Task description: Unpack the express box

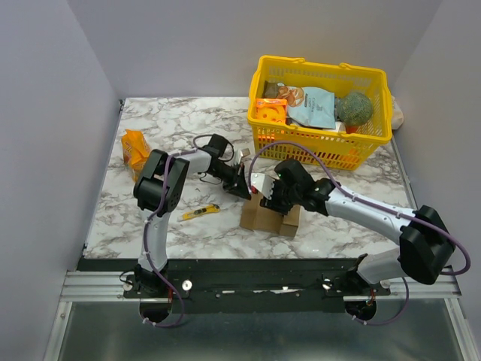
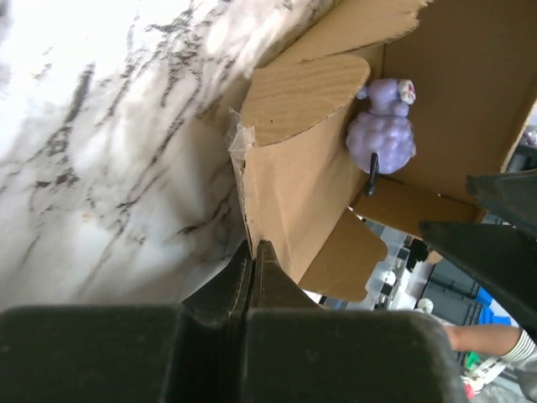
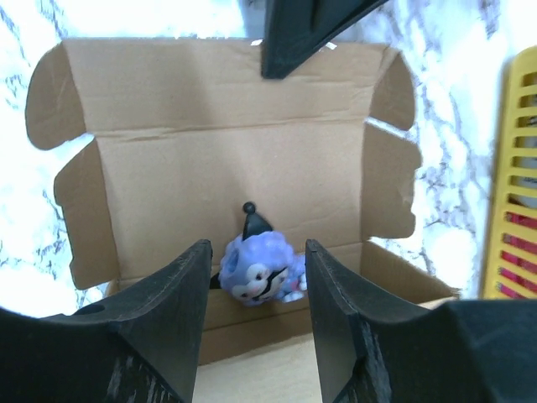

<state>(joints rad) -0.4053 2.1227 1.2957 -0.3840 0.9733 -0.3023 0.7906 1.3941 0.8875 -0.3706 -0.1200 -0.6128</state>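
Cardboard express box (image 3: 226, 159) stood open, left gripper (image 2: 252, 252) pinching its flap (image 2: 294, 201), right gripper (image 3: 256, 248) spread around the unlifted purple sheep toy (image 3: 256, 275).

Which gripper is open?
The right gripper, spread either side of the purple toy in the box; the left gripper is pinched shut on the box's edge.
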